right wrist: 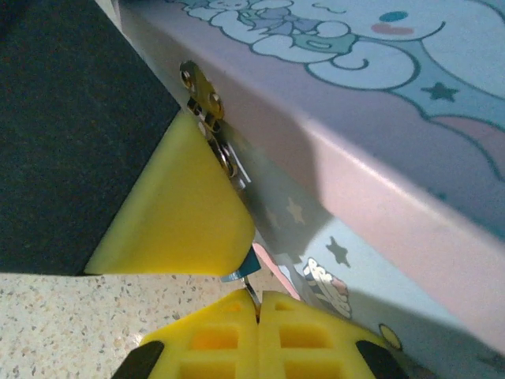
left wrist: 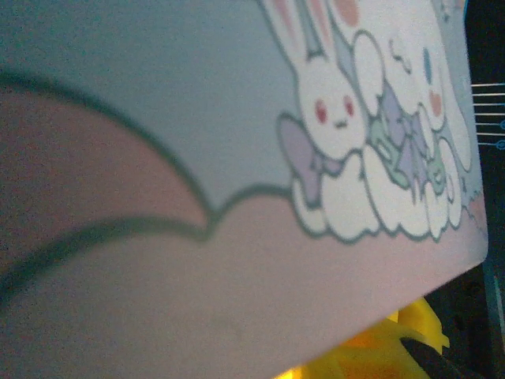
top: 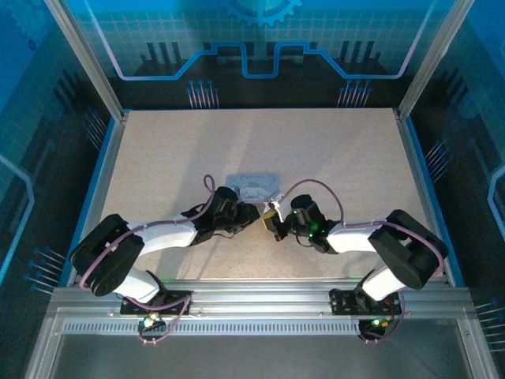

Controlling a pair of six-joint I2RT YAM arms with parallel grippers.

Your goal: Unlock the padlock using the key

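The padlock [right wrist: 254, 267] hangs from the metal hasp [right wrist: 202, 96] on the front of the pastel cartoon tin box [right wrist: 379, 134]. A small teal-dark corner of it pokes out under a yellow finger [right wrist: 177, 213] of my left gripper [top: 251, 214], which is shut on it and hides the rest. My right gripper [right wrist: 259, 304] is shut on the key [right wrist: 252, 290], a thin metal sliver whose tip reaches up to the padlock's underside. Seen from above, both grippers meet at the tin's [top: 254, 186] near edge, the right gripper [top: 273, 220] just right of the left.
The tin's printed lid [left wrist: 197, 158] sits very close to the left wrist camera, with a yellow finger [left wrist: 379, 355] below it. The speckled tabletop [top: 173, 150] lies around the tin, framed by metal rails [top: 252, 296] and blue walls.
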